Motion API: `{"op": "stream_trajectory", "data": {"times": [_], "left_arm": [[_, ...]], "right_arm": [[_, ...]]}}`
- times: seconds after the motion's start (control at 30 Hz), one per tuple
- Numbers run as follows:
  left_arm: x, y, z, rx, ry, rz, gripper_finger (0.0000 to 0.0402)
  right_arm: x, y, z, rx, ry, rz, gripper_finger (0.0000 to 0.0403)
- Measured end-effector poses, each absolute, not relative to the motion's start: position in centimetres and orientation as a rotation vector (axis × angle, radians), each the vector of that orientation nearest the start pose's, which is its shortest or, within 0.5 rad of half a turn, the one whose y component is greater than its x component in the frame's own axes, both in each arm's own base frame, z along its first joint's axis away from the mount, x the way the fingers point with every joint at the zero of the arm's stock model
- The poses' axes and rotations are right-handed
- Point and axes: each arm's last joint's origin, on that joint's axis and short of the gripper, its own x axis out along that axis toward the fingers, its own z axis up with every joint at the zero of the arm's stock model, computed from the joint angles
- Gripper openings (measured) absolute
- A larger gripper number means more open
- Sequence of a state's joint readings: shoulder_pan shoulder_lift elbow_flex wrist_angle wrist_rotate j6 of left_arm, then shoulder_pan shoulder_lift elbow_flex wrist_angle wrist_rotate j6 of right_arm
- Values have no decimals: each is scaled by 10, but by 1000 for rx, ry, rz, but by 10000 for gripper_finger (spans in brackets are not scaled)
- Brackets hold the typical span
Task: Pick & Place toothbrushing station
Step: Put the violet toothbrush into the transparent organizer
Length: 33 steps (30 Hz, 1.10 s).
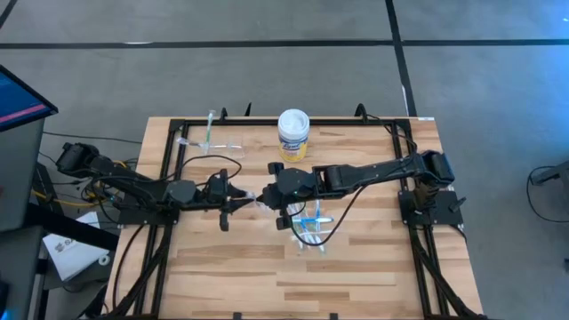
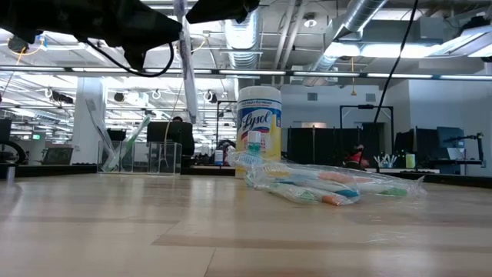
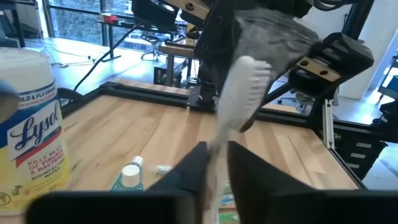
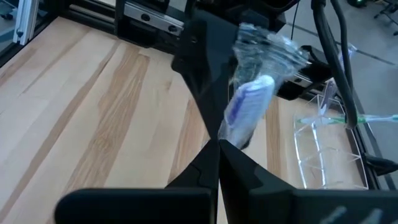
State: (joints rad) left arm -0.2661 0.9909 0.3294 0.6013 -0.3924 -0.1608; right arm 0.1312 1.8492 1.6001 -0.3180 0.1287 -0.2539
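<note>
1. Toothbrush (image 3: 244,87), still in its clear wrapper (image 4: 268,45), is held in the air above table centre.
2. Left gripper (image 3: 214,163) clamps its handle; right gripper (image 4: 217,146) is pinched on the wrapper.
3. Step: unwrapping. Next: pull apart, then carry it to the clear cup (image 1: 212,142), far left.
4. Remaining brush pack (image 1: 311,227) lies right of centre.

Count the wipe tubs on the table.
1: the Lysol tub stands upright, behind the bagged toothbrushes as the low view sees it. No other tub shows in any view.
</note>
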Motion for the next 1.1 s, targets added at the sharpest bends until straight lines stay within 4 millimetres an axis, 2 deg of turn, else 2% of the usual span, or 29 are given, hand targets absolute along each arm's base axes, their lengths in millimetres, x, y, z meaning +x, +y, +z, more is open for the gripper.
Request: {"op": "stream_trajectory", "data": {"times": [0.07,0.23,0.57,1.1], "left_arm": [[196,-42,215,-141,47,131,12],[196,-42,216,-141,47,131,2],[196,-41,216,-136,43,169,0],[192,-33,212,-58,70,433,0]], "right_arm": [[423,51,303,-320,560,71,0],[423,48,303,-307,562,61,0],[423,42,301,-287,586,45,0],[423,43,301,-265,590,40,0]]}}
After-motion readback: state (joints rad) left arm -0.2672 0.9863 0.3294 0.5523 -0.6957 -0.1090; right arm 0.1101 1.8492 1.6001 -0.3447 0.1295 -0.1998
